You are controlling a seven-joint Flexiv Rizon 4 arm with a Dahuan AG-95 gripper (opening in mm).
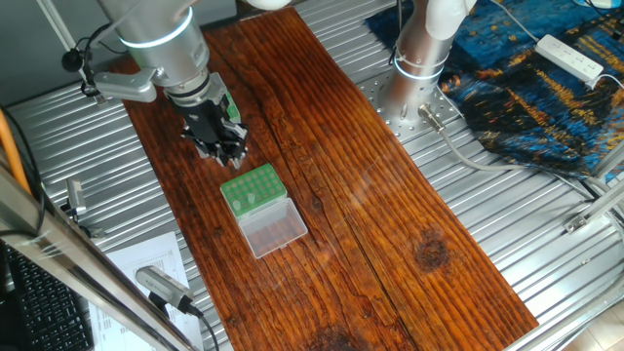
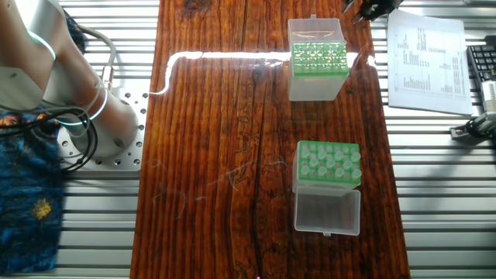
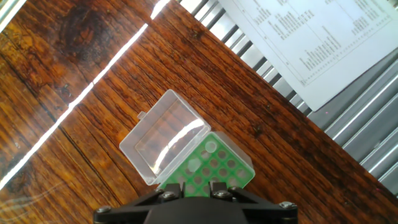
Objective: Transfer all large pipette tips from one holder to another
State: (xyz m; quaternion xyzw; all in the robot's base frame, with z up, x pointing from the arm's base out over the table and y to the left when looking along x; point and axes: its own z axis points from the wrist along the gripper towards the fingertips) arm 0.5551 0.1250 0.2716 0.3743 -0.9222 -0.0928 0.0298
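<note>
While your gripper (image 1: pixel 222 142) hangs above the far rack, its jaws sit a little open, with nothing held between them. That taller grey-sided holder (image 2: pixel 316 71) stands on the wooden worktop (image 2: pixel 232 155) with its lid (image 3: pixel 163 137) flipped back. Nearer you, well apart from it, sits the low green rack (image 2: pixel 328 164), pale pipette tips (image 2: pixel 325 163) standing in its holes.

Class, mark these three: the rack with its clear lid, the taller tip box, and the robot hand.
rack with clear lid (image 2: pixel 328 164), other fixed view, green hole plate.
taller tip box (image 2: pixel 318 60), other fixed view, green top.
hand (image 1: pixel 222 143), one fixed view, dark fingertips.
</note>
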